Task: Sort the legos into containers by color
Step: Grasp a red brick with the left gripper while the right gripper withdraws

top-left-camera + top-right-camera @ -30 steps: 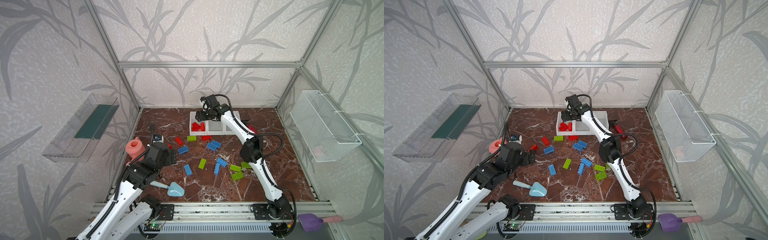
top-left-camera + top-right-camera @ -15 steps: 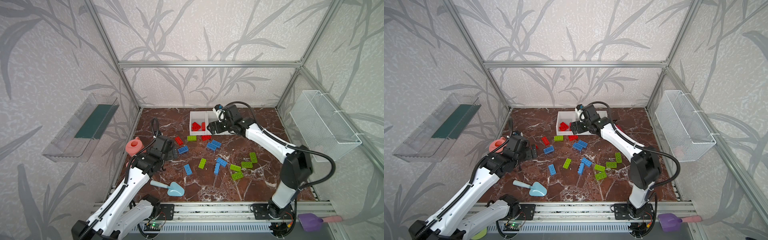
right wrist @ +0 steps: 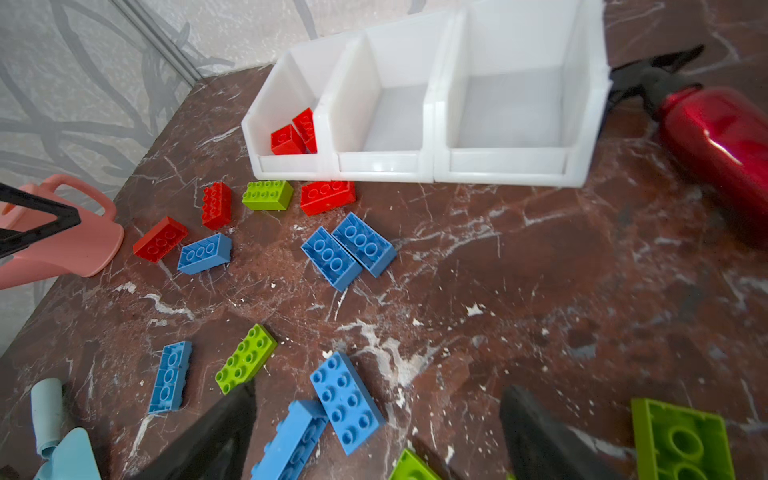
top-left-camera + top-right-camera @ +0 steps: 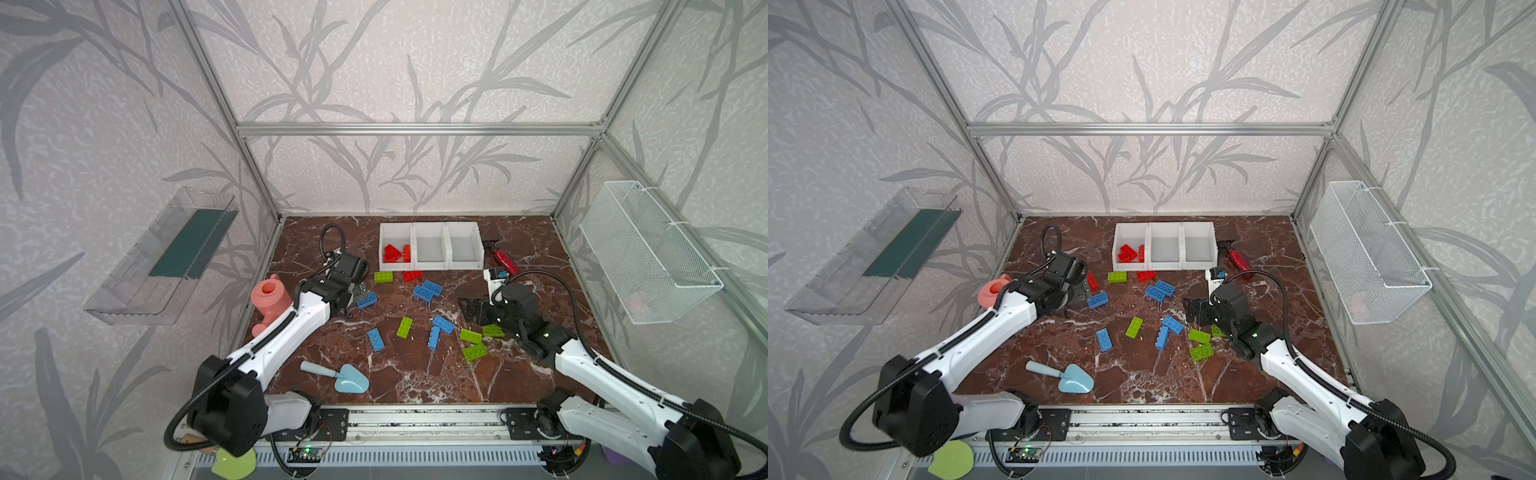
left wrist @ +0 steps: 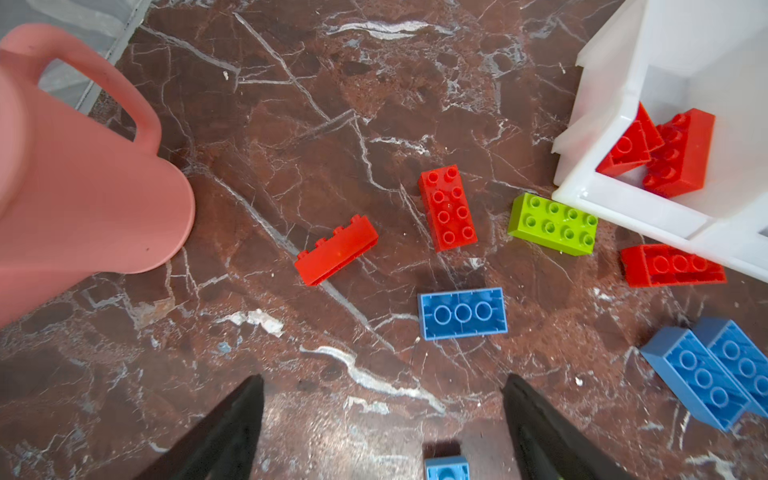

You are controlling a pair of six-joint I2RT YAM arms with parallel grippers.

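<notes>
Ahead of left gripper [image 5: 383, 379], blue lego [image 5: 462, 313].

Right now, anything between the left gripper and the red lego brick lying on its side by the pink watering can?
Nothing visible. Only bare marble table lies between the open left gripper and the red studded plastic brick on its side. The upturned blue brick sits beside that line, not on it.

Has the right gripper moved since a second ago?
Yes. The right gripper has pulled back from over the containers toward the front, now open near the green legos.
</notes>
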